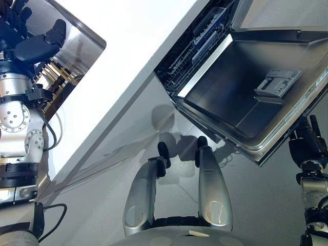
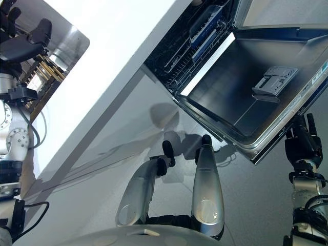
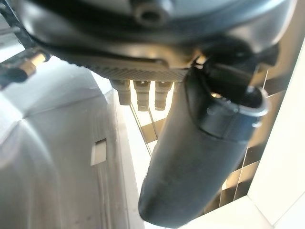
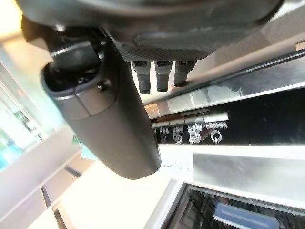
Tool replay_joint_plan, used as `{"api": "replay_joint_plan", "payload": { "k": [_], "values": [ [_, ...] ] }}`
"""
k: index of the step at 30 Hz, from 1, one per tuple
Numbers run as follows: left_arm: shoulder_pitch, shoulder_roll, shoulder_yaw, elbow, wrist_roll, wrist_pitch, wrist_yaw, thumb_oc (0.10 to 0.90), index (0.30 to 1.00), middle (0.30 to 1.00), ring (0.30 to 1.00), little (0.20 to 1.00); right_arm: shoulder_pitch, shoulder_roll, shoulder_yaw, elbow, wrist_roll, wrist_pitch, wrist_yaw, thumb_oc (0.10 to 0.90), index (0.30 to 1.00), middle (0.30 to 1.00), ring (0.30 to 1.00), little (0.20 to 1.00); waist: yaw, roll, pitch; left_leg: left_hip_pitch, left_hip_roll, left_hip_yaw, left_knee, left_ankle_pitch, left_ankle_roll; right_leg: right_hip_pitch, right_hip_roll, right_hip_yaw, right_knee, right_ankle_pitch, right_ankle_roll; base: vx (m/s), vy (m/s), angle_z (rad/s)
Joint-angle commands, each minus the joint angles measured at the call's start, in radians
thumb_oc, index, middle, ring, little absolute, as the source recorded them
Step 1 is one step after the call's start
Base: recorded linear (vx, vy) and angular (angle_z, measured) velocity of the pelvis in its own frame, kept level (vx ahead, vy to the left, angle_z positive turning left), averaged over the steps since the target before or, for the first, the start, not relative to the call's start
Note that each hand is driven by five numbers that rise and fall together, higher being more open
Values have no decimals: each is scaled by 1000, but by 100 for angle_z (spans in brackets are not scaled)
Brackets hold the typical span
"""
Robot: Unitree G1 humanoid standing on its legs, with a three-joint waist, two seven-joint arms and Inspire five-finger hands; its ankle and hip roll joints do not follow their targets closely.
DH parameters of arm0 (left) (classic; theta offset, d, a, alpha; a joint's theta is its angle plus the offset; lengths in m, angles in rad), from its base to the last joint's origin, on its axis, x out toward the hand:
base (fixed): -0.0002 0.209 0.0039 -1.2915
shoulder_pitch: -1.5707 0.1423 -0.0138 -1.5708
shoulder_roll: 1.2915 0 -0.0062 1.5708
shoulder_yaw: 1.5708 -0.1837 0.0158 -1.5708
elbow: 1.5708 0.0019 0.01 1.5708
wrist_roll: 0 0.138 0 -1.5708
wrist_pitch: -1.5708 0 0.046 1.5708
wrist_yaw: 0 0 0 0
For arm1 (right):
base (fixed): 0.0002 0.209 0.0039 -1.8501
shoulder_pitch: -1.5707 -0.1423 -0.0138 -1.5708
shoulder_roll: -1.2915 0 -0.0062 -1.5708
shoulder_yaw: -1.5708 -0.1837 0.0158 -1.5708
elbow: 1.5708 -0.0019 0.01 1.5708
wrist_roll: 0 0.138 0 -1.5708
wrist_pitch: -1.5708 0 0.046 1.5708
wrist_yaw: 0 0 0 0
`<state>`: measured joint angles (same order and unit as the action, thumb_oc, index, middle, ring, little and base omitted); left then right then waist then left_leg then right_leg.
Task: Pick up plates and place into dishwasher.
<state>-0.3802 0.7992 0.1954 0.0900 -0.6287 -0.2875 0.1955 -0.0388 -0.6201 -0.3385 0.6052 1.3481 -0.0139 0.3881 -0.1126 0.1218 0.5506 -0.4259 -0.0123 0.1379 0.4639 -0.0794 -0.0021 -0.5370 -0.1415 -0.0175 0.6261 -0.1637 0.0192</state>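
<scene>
Hands hovering empty: left hand [image 1: 36,43] relaxing over the sink [image 1: 77,77], right hand [image 1: 307,146], fingers straight, nearing the dishwasher door [image 1: 230,97]; plates should be located first.

You face a white tabletop [image 1: 138,46] running diagonally across the head views. At its left end a steel sink [image 1: 82,38] is sunk into it, with a wire rack [image 1: 56,77] inside. Below the tabletop's right end the dishwasher [image 1: 205,41] stands with its steel door [image 1: 241,97] dropped open over the pale grey floor [image 1: 256,200], a dark rack [image 2: 179,51] showing inside.
</scene>
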Motion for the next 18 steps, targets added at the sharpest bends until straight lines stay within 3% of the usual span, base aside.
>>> {"api": "replay_joint_plan", "payload": {
  "k": [1,6,12,18],
  "values": [
    [-59,20,54,-37,16,-131,35,800,900,900,900,900,-223,59,238,-344,-69,117,254,800,900,900,900,900,30,0,-31,45,-70,41,52,-99,80,50,48,-37,-55,30,-24,-13,-28,-14],
    [-68,34,41,-43,14,-114,27,800,900,900,900,900,-299,85,295,-535,-92,128,259,800,900,900,900,900,43,-13,-31,53,-71,32,43,-97,83,65,50,-39,-72,42,-17,8,-23,-16],
    [-91,24,24,-20,13,-104,7,800,900,900,900,900,-397,176,336,-745,-113,166,237,800,900,900,900,900,49,-13,-31,90,-77,20,17,-86,83,103,50,-31,-104,59,-9,26,23,-20],
    [-110,24,16,1,0,-95,-2,800,900,900,900,900,-423,208,365,-823,-167,187,217,800,900,900,900,900,50,-19,-31,119,-78,21,-7,-70,83,136,50,-26,-143,84,-6,15,30,-7]
  ]
}}
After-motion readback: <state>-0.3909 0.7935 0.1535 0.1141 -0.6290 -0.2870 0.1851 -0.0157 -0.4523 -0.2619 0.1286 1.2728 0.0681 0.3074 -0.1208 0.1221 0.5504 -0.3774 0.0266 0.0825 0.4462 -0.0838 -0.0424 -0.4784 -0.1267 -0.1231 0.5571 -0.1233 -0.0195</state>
